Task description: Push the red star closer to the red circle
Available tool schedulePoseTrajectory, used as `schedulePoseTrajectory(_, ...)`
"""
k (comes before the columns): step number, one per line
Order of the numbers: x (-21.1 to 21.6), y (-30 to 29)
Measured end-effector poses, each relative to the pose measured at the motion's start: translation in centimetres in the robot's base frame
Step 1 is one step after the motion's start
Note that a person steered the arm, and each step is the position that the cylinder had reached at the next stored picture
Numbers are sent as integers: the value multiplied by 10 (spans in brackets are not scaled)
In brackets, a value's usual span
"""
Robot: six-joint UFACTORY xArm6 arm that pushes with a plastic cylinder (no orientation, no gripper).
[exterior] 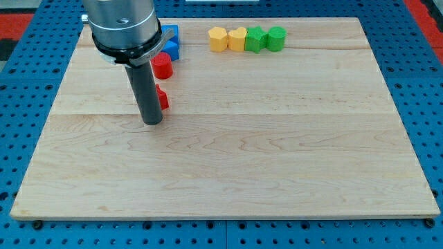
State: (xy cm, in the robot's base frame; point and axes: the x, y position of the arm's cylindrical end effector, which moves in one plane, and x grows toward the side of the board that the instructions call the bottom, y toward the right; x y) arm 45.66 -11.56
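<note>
The red star (163, 98) lies on the wooden board (277, 152), mostly hidden behind my rod; only its right edge shows. The red circle (162, 66) stands just above it toward the view's top, a short gap between them. My tip (151, 122) rests on the board directly at the star's lower left, touching or nearly touching it.
Two blue blocks (170, 40) sit just above the red circle, partly hidden by the arm. A row of two yellow blocks (228, 39) and two green blocks (266, 38) lies along the view's top edge of the board.
</note>
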Motion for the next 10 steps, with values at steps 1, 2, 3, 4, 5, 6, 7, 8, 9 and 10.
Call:
schedulePoseTrajectory(1,-11,-7)
schedulePoseTrajectory(2,-20,-12)
schedulePoseTrajectory(3,-30,-12)
schedulePoseTrajectory(4,-37,-12)
schedulePoseTrajectory(5,-41,-12)
schedulePoseTrajectory(6,-43,-12)
schedulePoseTrajectory(7,-44,-12)
schedulePoseTrajectory(8,-45,-12)
schedulePoseTrajectory(9,-46,-12)
schedulePoseTrajectory(10,-50,-12)
